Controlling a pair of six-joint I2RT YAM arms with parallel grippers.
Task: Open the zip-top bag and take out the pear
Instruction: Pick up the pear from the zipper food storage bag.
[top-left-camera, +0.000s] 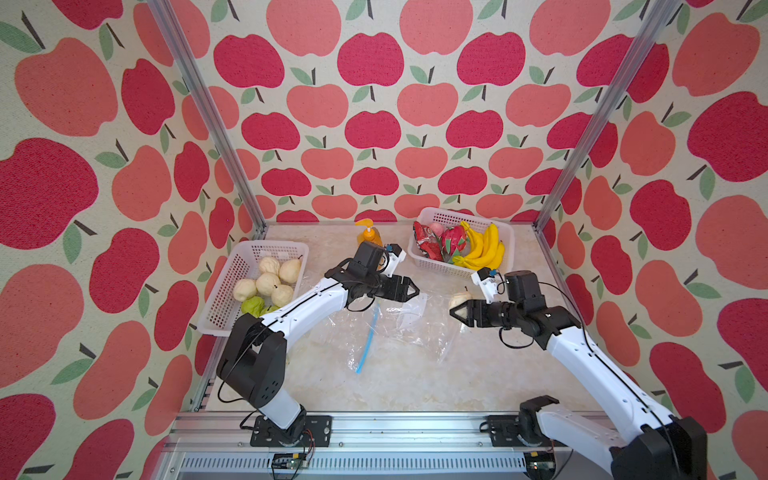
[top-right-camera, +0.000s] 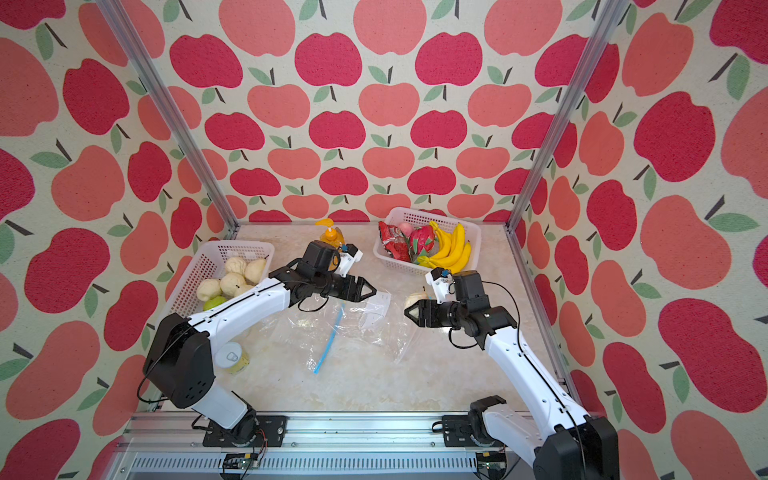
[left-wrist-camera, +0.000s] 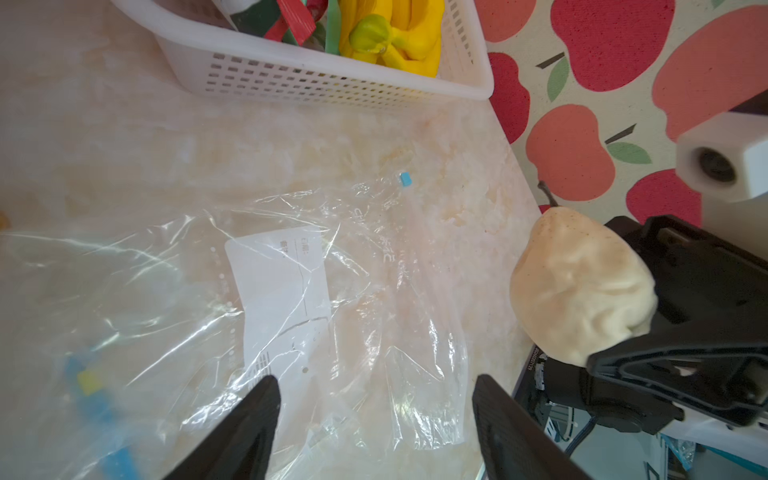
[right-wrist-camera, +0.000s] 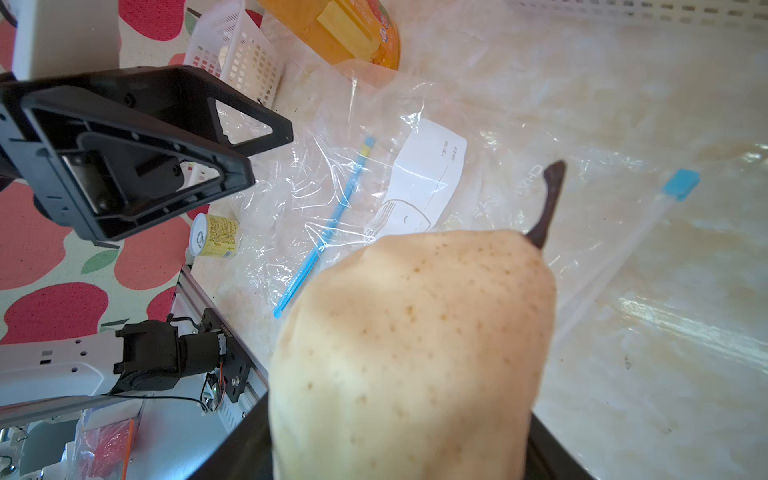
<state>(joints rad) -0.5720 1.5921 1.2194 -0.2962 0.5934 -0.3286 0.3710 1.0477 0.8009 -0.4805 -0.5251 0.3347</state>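
Observation:
The clear zip-top bag (top-left-camera: 395, 328) (top-right-camera: 349, 328) lies crumpled and flat on the marble table, with its blue zip strip (top-left-camera: 368, 340) running from back to front across its left-middle part. My left gripper (top-left-camera: 417, 289) (left-wrist-camera: 376, 382) hovers open over the bag's far part (left-wrist-camera: 291, 299), with nothing between its fingers. Off the bag's right side, my right gripper (top-left-camera: 453, 311) (top-right-camera: 407, 311) is shut on the pale yellow pear (top-left-camera: 459, 298) (left-wrist-camera: 577, 282). The pear is held clear of the table. In the right wrist view the pear (right-wrist-camera: 411, 345) hides most of both fingers, and its brown stem (right-wrist-camera: 548, 199) points away from the camera.
A white basket (top-left-camera: 232, 270) of pale and green fruit stands at the left edge. Another white basket (top-left-camera: 428, 216) with bananas and red packets stands at the back right. An orange pump bottle (top-left-camera: 369, 235) is behind my left wrist. A small yellow can (top-right-camera: 232, 357) stands by the left arm.

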